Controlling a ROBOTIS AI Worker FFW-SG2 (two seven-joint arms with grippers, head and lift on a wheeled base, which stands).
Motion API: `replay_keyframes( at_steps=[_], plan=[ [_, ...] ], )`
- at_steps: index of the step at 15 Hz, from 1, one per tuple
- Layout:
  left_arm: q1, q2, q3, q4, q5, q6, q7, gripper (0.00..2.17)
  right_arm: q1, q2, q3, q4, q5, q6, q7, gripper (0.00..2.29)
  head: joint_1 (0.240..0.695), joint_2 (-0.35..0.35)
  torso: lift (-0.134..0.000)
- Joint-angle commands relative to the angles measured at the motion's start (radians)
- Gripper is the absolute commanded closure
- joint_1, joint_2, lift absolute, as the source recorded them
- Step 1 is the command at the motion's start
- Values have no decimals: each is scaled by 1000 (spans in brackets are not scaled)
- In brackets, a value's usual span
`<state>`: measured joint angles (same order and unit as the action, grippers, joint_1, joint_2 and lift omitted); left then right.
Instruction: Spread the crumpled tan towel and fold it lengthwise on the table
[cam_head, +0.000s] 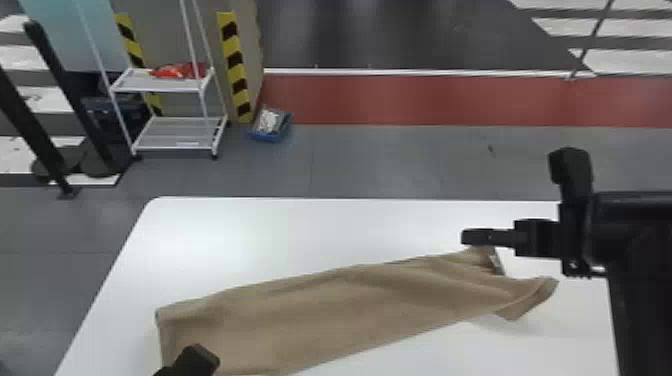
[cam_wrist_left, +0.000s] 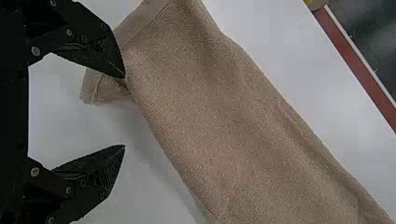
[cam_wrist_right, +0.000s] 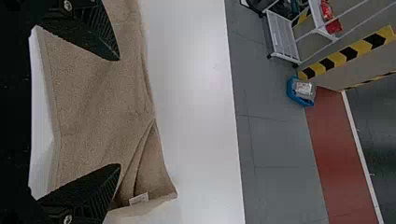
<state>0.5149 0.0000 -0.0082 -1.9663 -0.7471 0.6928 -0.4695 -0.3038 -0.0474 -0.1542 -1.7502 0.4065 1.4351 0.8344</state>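
The tan towel (cam_head: 320, 310) lies as a long, wrinkled strip slanting across the white table, its right end splayed with a white label at the edge. At the upper right, my right gripper (cam_head: 465, 237) is above the towel's label end. In the right wrist view my right gripper (cam_wrist_right: 119, 112) stands open, the towel (cam_wrist_right: 93, 88) beyond its parted fingers. My left gripper (cam_head: 200, 357) is over the towel's near left end. The left wrist view has my left gripper (cam_wrist_left: 124, 112) open, one fingertip over the edge of the towel (cam_wrist_left: 205, 102), the other over bare table.
The white table (cam_head: 210, 240) extends beyond the towel on its far side. Past the table stand a white wheeled rack (cam_head: 175, 135) with a red item, a blue bin (cam_head: 270, 125) on the floor and striped posts.
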Motion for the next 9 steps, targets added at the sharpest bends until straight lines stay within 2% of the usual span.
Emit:
replay_keyframes(
  at_steps=[1, 6, 7, 9],
  plan=[
    [-19, -3, 34, 3, 0, 21, -28, 417, 0, 1, -1, 0, 0, 0, 0, 70, 695, 19, 0],
    [-36, -3, 82, 3, 2, 28, -90, 448, -5, 1, 4, 0, 0, -3, -12, 70, 695, 55, 0],
    [-39, -3, 83, 4, 2, 24, -90, 640, -6, 3, 5, 2, 0, -3, -12, 70, 695, 59, 0],
    [-44, -3, 91, 4, 5, 15, -92, 731, -6, 1, 7, 2, 0, -3, -18, 70, 695, 63, 0]
  ],
)
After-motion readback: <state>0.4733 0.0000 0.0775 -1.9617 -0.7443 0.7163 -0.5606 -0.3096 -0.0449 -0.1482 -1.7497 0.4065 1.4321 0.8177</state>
